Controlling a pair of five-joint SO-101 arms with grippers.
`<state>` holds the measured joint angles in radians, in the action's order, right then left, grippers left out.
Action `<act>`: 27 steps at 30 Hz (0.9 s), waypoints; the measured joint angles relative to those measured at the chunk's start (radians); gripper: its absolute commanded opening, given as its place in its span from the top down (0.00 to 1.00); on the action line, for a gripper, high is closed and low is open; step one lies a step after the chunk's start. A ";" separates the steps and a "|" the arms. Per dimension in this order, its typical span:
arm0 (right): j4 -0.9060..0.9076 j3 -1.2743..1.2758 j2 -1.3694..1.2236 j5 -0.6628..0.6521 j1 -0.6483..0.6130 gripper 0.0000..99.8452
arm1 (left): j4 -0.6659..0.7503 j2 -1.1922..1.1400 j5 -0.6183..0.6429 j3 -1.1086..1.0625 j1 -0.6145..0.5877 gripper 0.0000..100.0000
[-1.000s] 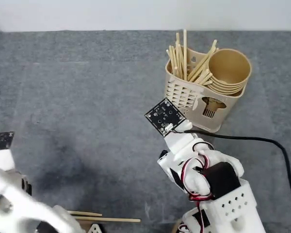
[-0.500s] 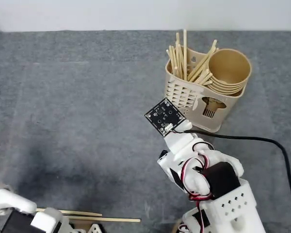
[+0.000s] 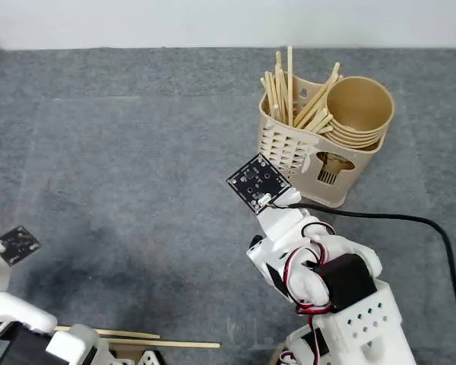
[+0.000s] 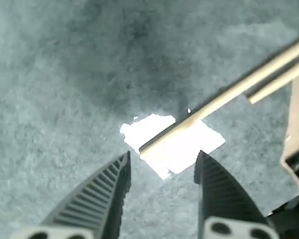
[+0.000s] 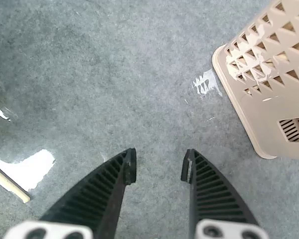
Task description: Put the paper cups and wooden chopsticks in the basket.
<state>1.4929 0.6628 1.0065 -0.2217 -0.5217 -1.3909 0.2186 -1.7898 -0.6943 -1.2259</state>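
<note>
A beige basket stands at the back right, holding several wooden chopsticks and stacked paper cups. Two loose chopsticks lie at the table's front edge on the left. My left gripper hangs open just over the end of one of these chopsticks, which rests across a white patch. My right gripper is open over bare mat, short of the basket. A chopstick tip also lies far off in the right wrist view.
Grey mat covers the table. A black cable runs from the right arm past the basket's front. The left arm's body sits at the front left corner beside the loose chopsticks.
The left arm has swung: its wrist camera dropped mostly out of sight at the left edge, then came back lower and tilted. The right arm and basket have not moved.
</note>
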 measured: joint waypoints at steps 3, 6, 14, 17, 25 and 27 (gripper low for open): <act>0.000 0.000 0.000 0.000 0.000 0.84 | 0.003 0.000 -0.068 -0.021 0.000 0.79; 0.000 0.000 0.000 0.000 0.000 0.84 | 0.014 0.000 -0.112 -0.074 0.018 0.79; 0.000 0.000 0.000 0.000 0.000 0.84 | 0.164 0.000 -0.127 -0.222 0.046 0.82; 0.000 0.000 0.000 0.000 0.000 0.84 | 0.236 0.002 -0.127 -0.278 0.049 0.90; 0.000 0.000 0.000 0.000 0.000 0.84 | 0.324 0.023 -0.127 -0.402 0.048 0.99; 0.000 0.000 0.000 0.000 0.000 0.84 | 0.325 0.023 -0.127 -0.405 0.048 0.99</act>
<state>1.4929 0.6628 1.0065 -0.2217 -0.5217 -1.0656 0.2417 -1.9172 -1.0994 -1.1784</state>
